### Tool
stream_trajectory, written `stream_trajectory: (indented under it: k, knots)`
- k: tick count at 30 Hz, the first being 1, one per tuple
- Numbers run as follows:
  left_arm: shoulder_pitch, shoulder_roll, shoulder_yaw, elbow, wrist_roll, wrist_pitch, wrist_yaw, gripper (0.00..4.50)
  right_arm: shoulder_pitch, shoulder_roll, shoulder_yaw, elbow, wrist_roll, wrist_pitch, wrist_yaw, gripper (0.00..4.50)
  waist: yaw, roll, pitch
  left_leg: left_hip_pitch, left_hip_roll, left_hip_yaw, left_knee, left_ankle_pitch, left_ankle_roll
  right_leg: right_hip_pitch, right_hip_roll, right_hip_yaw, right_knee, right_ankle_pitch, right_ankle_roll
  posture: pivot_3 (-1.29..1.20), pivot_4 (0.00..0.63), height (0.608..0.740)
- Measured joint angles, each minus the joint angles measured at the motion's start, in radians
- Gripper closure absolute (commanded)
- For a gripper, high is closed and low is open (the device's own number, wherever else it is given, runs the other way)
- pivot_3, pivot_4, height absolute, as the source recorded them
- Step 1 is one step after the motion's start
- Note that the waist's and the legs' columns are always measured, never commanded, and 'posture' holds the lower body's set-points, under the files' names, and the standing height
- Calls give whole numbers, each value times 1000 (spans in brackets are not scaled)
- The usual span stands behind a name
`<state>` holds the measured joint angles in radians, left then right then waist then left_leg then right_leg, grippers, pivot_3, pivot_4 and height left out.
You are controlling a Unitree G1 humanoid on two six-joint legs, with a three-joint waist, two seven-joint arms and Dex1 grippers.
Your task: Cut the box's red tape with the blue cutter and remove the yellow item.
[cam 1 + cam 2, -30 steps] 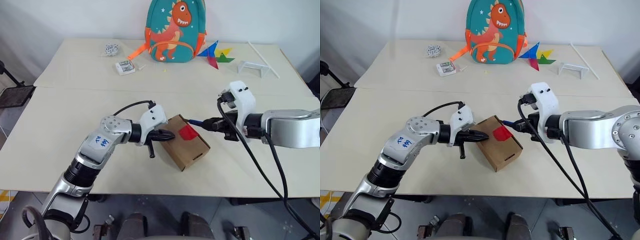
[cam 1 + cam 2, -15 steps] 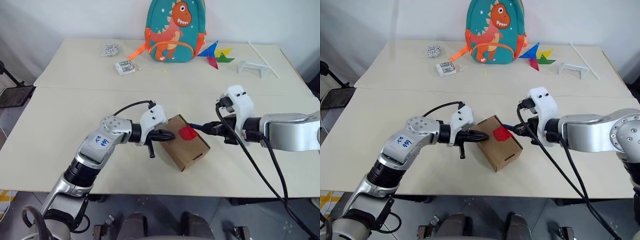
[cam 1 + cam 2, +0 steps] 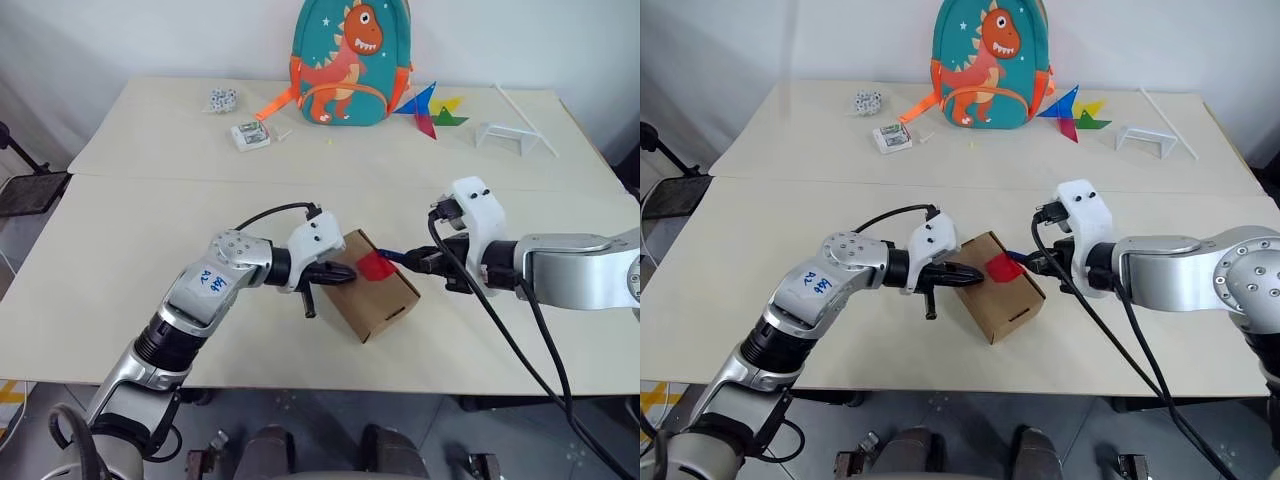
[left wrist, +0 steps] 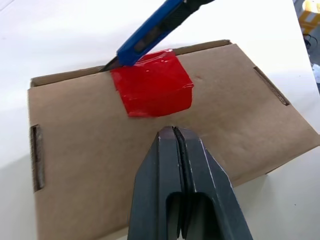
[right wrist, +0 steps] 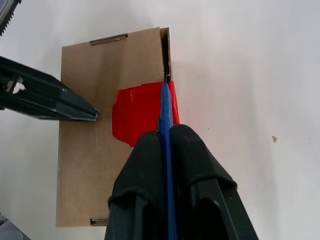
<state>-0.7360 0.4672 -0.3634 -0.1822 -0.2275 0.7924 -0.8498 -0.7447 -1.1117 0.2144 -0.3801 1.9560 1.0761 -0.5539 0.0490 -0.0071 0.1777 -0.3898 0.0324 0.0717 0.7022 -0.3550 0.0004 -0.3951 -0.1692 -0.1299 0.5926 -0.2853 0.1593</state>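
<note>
Left end effector (image 4: 173,134) clenched (empty) on box (image 4: 90,165), right end effector (image 5: 167,131) grasping blue cutter (image 4: 150,34), tip seemingly at red tape (image 4: 152,90)

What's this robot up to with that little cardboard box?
It is about to slice open the box on the table. Its right gripper is shut on the blue cutter, whose tip sits at the edge of the red tape, where the flap meets the box's side. The left gripper, shut, presses its fingertips on the box top beside the tape. The box is not open yet.
</note>
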Motion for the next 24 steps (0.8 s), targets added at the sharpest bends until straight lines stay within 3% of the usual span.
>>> stream_trajectory:
  k: [24]
  knots:
    - [-7,-38,-37,24,17,-13,25,4500,136,-269,-26,-94,2,-52,200,4410,14,-2,-4,1,0,-2,1,0,0,4,0,0,-2,0,0,0,150,740]
